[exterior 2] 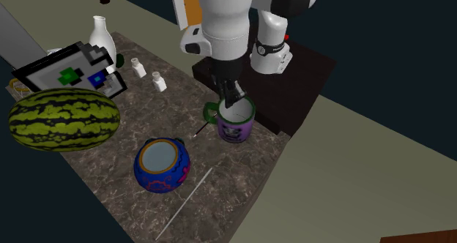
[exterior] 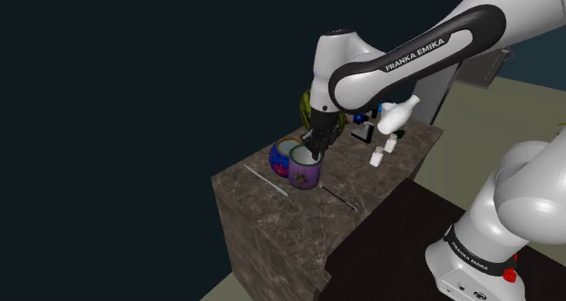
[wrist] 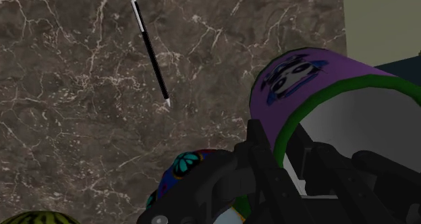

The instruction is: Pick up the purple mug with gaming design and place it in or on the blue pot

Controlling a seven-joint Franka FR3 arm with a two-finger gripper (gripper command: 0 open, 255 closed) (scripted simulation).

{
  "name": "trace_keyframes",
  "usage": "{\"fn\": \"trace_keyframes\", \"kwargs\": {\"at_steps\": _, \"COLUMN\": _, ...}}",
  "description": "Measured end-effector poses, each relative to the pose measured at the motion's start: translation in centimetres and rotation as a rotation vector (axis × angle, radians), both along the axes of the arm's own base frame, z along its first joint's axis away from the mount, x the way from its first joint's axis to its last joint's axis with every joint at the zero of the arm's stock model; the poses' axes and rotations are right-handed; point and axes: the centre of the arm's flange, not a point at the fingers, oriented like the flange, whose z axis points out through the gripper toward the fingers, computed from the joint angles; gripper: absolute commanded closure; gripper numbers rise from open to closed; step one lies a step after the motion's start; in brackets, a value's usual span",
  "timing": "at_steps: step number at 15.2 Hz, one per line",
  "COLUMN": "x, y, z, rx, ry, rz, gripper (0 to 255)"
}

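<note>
The purple mug point(exterior: 306, 170) point(exterior 2: 236, 126) has a green rim, a white inside and a dark game print on its side point(wrist: 303, 81). It is held upright well above the marble countertop point(exterior: 272, 218), not yet over the blue pot point(exterior: 287, 154) point(exterior 2: 162, 165) point(wrist: 182, 165), which carries coloured flower patterns and is open on top. My black gripper point(exterior: 315, 150) point(exterior 2: 231, 101) point(wrist: 276, 169) comes down from above and is shut on the mug's rim, with one finger inside the wall and the other outside.
A black pen point(wrist: 150, 47) point(exterior 2: 199, 129) and a thin grey rod point(exterior: 265, 179) point(exterior 2: 184, 203) lie on the counter near the mug. A watermelon point(exterior 2: 64, 118), a pixel-patterned board point(exterior 2: 69, 73), a white bottle point(exterior 2: 102, 35) and two small shakers point(exterior 2: 137, 66) stand farther along.
</note>
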Motion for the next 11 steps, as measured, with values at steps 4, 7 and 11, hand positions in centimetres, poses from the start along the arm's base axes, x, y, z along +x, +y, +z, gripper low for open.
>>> {"fn": "trace_keyframes", "kwargs": {"at_steps": 4, "x": 0.0, "y": 0.1, "z": 2.0, "rx": 0.000, "ry": 0.000, "rz": 0.000, "gripper": 255}}
{"fn": "trace_keyframes", "kwargs": {"at_steps": 7, "x": 2.2, "y": -1.5, "z": 2.9, "rx": 0.000, "ry": 0.000, "rz": 0.000, "gripper": 255}}
{"fn": "trace_keyframes", "kwargs": {"at_steps": 11, "x": 6.6, "y": -3.8, "z": 4.0, "rx": 0.000, "ry": 0.001, "rz": 0.000, "gripper": 255}}
